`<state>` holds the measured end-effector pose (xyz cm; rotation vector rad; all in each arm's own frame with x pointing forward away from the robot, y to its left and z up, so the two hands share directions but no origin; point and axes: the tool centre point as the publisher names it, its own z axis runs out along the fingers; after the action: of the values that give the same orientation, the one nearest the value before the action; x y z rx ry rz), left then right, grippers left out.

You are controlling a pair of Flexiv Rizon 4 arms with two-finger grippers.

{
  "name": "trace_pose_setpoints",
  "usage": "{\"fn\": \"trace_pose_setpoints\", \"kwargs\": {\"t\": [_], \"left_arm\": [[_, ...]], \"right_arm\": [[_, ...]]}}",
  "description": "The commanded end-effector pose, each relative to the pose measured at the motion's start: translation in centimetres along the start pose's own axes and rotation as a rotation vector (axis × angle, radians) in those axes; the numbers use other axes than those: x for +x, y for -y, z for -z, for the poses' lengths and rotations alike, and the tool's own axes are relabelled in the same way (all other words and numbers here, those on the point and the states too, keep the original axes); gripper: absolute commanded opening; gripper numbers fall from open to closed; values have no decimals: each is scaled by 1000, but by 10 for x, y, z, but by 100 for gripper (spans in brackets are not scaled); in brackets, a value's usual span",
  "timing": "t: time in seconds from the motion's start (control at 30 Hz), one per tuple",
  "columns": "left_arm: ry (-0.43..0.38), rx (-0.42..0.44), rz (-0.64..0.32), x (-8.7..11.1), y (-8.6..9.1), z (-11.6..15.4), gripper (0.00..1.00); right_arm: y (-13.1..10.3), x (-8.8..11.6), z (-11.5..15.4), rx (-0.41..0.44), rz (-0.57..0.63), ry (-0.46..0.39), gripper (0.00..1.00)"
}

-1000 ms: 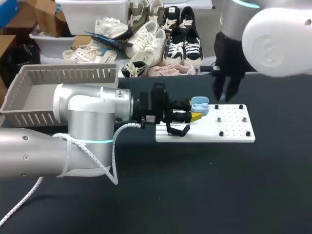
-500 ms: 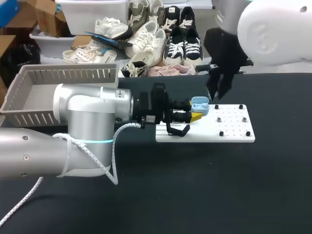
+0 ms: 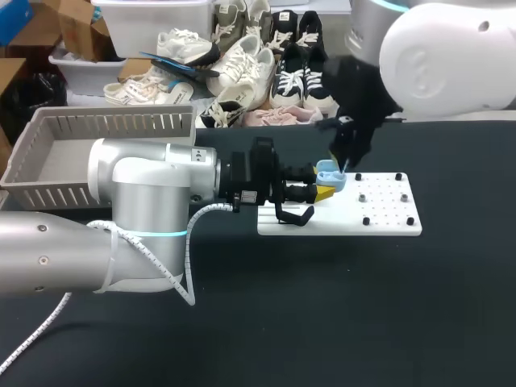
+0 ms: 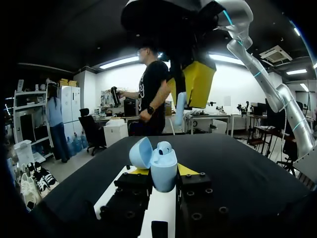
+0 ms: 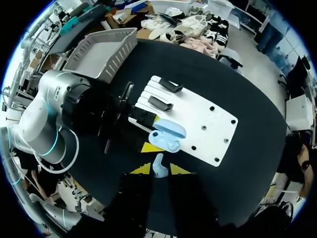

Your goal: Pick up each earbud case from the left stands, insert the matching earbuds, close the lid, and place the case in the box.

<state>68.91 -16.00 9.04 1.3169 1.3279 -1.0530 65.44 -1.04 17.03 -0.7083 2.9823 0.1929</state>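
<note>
Fingers of your right gripper (image 5: 158,169) are pinching one small pale blue earbud (image 5: 158,165) between their yellow tips, set narrow around it. Fingers of your left gripper (image 4: 157,171) are squeezing the blue case (image 4: 163,167) from two sides and holding it up over the near edge of the white board (image 3: 387,205).

The case is sitting with its lid (image 4: 140,152) flipped open and its open top facing up. The earbud is hanging right above that open top, close but not touching, with its thin end pointing down. So the case is lying straight below your right fingers, and the way in is going down. From the right wrist view, the case is just ahead of the fingers, with its long side lying across them.

Your right arm is the one nearer the job now, while your left arm is only holding the case.

Counting: you are seeing one case, one earbud in the fingers, two black stands (image 5: 159,103) with nothing on them, and one grey box (image 3: 97,133) far off past your left arm. You cannot tell if another earbud is sitting inside the case.
</note>
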Motion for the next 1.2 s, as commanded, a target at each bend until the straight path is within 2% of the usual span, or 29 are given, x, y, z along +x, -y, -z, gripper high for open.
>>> {"fn": "trace_pose_setpoints", "kwargs": {"t": [0.03, 1.2], "left_arm": [[2, -5, -1, 0, 1, 0, 0], [2, -5, -1, 0, 1, 0, 0]], "right_arm": [[-1, -2, -2, 8, 21, -4, 0], [-10, -15, -18, 40, 124, -67, 0]]}}
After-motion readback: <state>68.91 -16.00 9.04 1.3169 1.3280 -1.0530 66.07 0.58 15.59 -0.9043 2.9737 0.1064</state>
